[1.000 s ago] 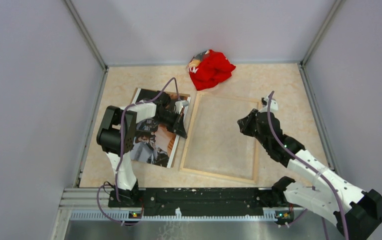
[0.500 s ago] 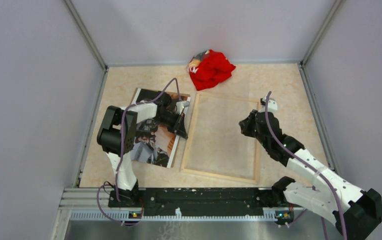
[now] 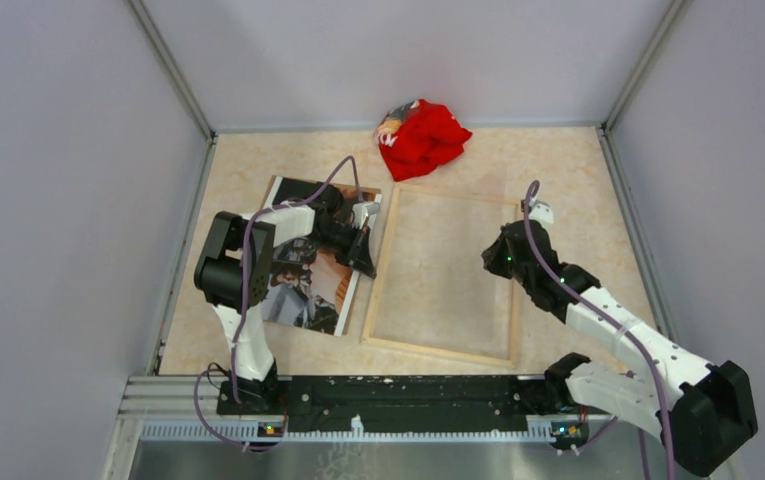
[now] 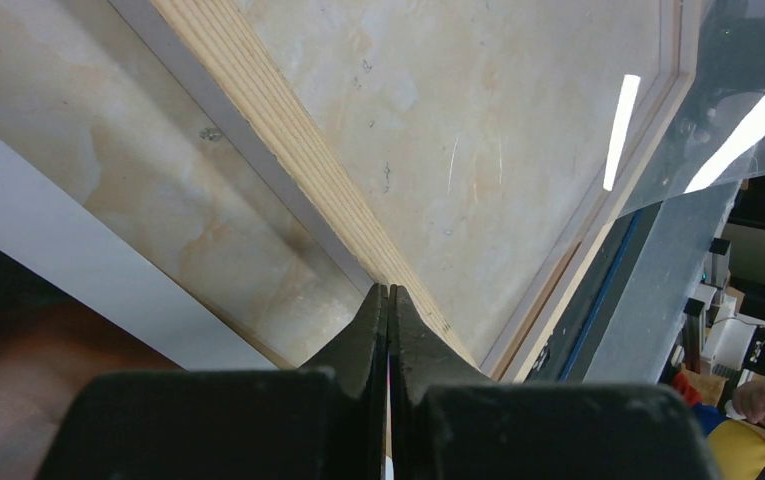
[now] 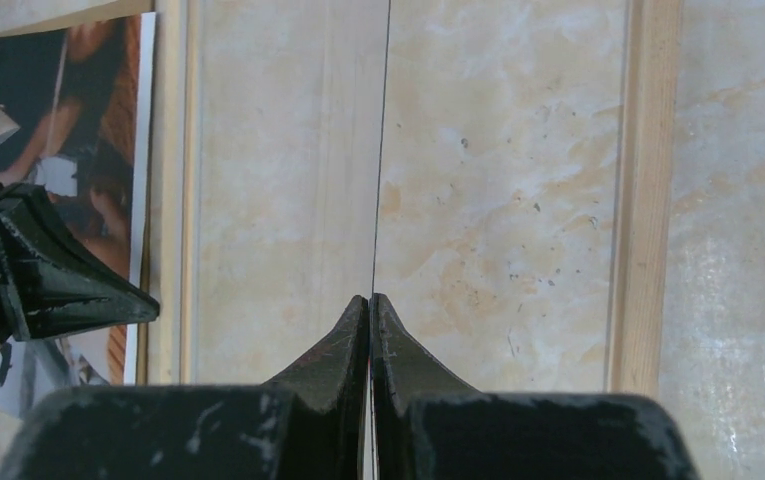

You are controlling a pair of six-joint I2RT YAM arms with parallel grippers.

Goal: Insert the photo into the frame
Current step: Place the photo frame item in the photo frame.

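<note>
shows the photo (image 3: 303,300) lying flat and face up on the left side of the tabletop (image 3: 568,170), dark picture with orange-brown and white patches, right edge just beside the left rail of the frame (image 3: 438,350), not inside it. shows the frame flat in the middle of the tabletop, pale wood rails up, marbled surface visible through the opening, long sides running near to far. places the left arm across the photo, hiding its middle. finds the left end effector (image 3: 366,262) at the photo's right edge, beside the frame's left rail, fingers pressed fully together. in the left wrist view, sees the tips meeting over that wooden rail with nothing visibly pinched between them; cannot tell about contact with rail or paper. finds the right end effector (image 3: 491,256) over the right part of the frame's opening, just inside the right rail, fingers also closed tight. in the right wrist view, picks out a thin dark line (image 5: 382,150) running from between those tips toward the far side; cannot tell what it is or whether it is gripped. in the left wrist view, notes a glassy reflective patch (image 4: 698,150) at the right, nature unclear. spots a crumpled red cloth (image 3: 423,138) at the far edge of the tabletop, near the frame's far rail.
</note>
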